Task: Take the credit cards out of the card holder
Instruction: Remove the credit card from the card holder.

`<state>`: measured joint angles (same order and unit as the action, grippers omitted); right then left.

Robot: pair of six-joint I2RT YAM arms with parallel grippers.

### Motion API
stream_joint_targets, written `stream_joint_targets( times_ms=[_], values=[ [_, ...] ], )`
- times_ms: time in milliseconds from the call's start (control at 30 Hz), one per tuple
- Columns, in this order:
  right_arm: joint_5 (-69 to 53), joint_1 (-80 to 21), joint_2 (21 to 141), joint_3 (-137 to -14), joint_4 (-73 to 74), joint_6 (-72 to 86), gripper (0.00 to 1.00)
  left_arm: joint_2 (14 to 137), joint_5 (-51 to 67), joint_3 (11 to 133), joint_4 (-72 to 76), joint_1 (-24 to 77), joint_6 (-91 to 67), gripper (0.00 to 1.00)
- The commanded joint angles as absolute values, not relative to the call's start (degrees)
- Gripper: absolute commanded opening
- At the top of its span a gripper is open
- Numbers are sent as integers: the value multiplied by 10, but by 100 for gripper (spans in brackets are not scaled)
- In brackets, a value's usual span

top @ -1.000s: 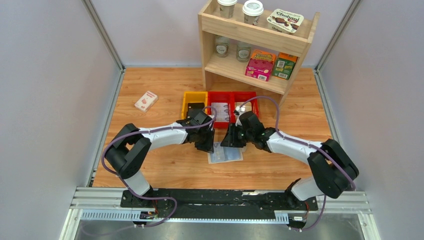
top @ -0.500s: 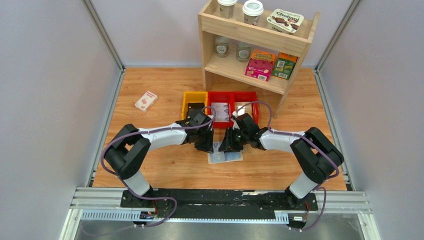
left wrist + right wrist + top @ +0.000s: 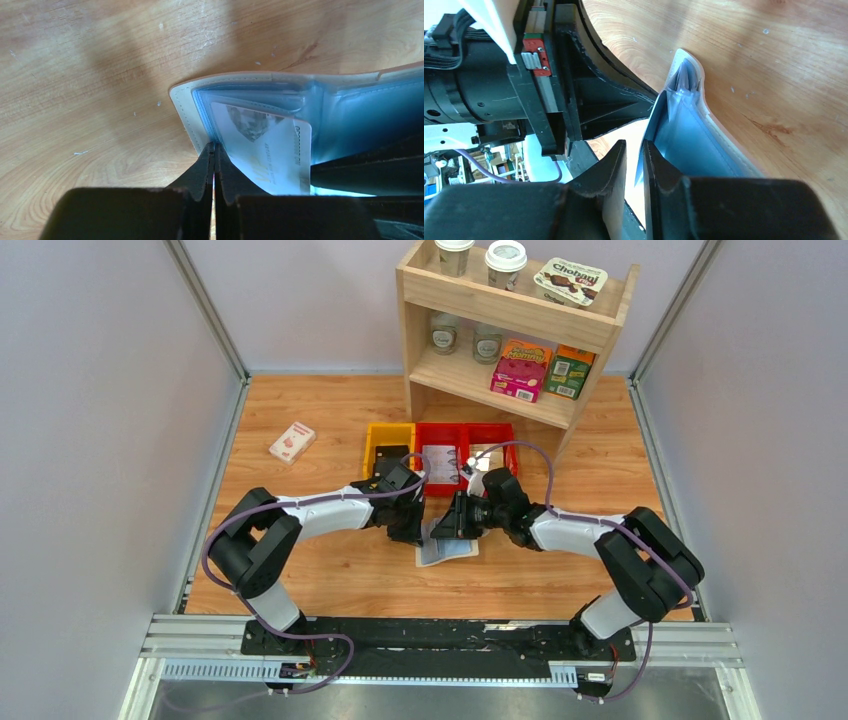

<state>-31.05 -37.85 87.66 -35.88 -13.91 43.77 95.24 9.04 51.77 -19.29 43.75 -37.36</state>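
Observation:
The card holder (image 3: 450, 552) lies open on the wooden table, cream outside and blue-grey inside. My left gripper (image 3: 410, 530) is shut on its left edge; the left wrist view shows the closed tips (image 3: 214, 147) pinching the cream border (image 3: 185, 107). A white credit card (image 3: 265, 150) sticks partway out of the left pocket. My right gripper (image 3: 455, 528) is at the wallet's right side, close against the left one. In the right wrist view its fingers (image 3: 635, 150) are nearly closed, with the card's thin edge (image 3: 655, 125) running between them. The wallet's far half (image 3: 696, 85) curls upward.
A yellow bin (image 3: 388, 440) and red bins (image 3: 465, 445) with small items stand just behind the grippers. A wooden shelf (image 3: 510, 320) with cups and boxes is at the back. A white-and-red small box (image 3: 292, 442) lies at the left.
My right gripper has moved left, closer to the left gripper, and its arm has bent. The wallet has shifted slightly left and its right half has lifted. The left arm has stayed still.

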Motion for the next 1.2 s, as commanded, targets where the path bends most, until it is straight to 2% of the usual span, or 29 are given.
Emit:
stream_joint_targets(
  times_ms=[0,233,567,1167],
  values=[
    [-338,-381,875,-368,-189,448,18,968,86,511,-198,443,-370,0],
    [-330,-388,937,-413,-111,428,18,964,85,511,-198,442,-369,0],
    [-344,-391,991,-441,-120,452,26,978,91,521,-208,444,-359,0],
    [-394,-338,894,-374,-135,438,19,1016,62,539,-258,444,-367,0]
  ],
)
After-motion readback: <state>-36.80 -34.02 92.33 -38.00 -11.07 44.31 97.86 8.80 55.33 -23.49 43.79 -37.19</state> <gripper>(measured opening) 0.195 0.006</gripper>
